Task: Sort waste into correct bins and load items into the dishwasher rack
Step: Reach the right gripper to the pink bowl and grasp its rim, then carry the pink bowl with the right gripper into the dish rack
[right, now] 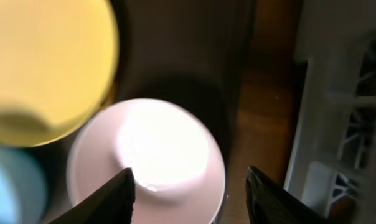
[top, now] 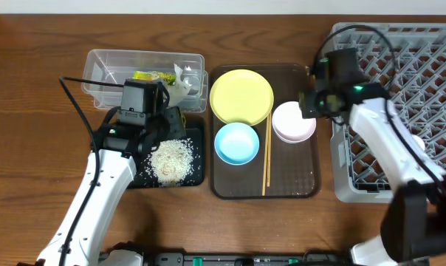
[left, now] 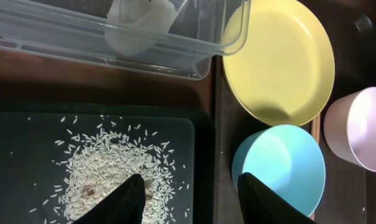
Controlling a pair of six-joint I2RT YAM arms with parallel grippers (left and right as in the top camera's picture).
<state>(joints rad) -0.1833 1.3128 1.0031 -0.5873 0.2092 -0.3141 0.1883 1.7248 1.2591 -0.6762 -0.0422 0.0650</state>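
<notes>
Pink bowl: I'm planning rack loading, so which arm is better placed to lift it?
Right. The right gripper, open, hangs directly over the pale pink bowl, near the dishwasher rack; the left gripper is over the rice on the black tray, farther off.

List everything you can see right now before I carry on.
tub: one, clear, far left
wrapper: one, yellowish green, in tub
paper: one, white, crumpled, in tub
black tray: one, black, beside tub
rice: one heap, white, on black tray
serving tray: one, brown, centre
plate: one, yellow, on serving tray
blue bowl: one, on serving tray
pink bowl: one, on serving tray
chopsticks: one pair, wooden, between bowls
rack: one, grey, right
left claw: open, above rice
right claw: open, above pink bowl
</notes>
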